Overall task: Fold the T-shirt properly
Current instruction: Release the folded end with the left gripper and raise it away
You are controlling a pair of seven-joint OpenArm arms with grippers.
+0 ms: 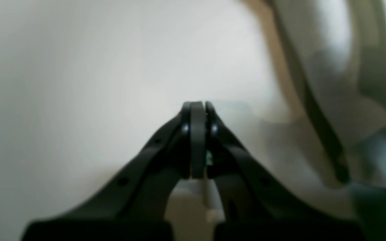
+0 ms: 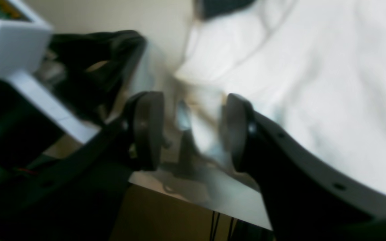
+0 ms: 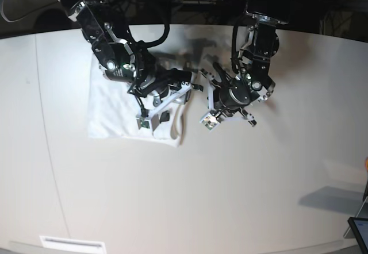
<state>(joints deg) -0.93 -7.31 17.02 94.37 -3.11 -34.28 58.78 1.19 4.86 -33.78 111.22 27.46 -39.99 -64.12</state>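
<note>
The white T-shirt (image 3: 112,113) lies folded into a rough rectangle on the left half of the table (image 3: 172,196), plain side up. My right gripper (image 3: 192,84) hovers at its far right corner. In the right wrist view that gripper (image 2: 193,130) is open, with a blurred edge of the T-shirt (image 2: 313,83) behind the gap and white cloth spreading to the right. My left gripper (image 3: 214,73) is just right of the shirt, close to the right one. The left wrist view shows my left gripper (image 1: 198,107) shut, fingers pressed together over a pale surface, holding nothing I can see.
The two arms reach in from the table's far edge and nearly meet at the middle. Cables and dark gear run behind the far edge. A tablet corner (image 3: 359,231) shows at the bottom right, and a white label (image 3: 72,243) lies on the front edge.
</note>
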